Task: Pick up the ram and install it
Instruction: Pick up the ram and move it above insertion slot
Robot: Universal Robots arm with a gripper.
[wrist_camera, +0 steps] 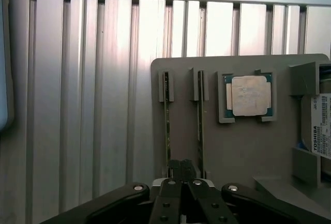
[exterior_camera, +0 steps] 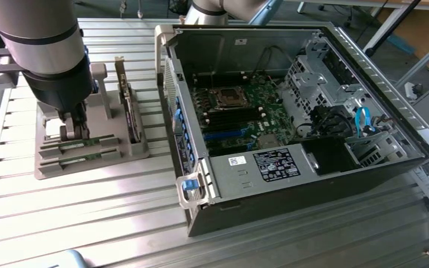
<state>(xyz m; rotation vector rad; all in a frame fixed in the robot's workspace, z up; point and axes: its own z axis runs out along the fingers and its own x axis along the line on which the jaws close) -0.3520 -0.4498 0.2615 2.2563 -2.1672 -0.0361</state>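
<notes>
The hand hangs low over the grey holder at the exterior view's left, fingers pressed together with nothing between them. In the wrist view its shut tips sit in the gap between one ram and its twin, touching neither as far as I can tell. Both sticks stand on edge in parallel grooves with their far ends caught in small brackets. That likely keeps the thin top edge up and free for a pinch from above, and keeps them apart so fingers can pass on either side. The processor lies flat in its own pocket just beside them, and the card stands upright in a slot, out of the hand's way. The case lies open on the slatted surface near the holder, its board facing up so the memory slots can be reached from above. Neither ram is lifted yet.
</notes>
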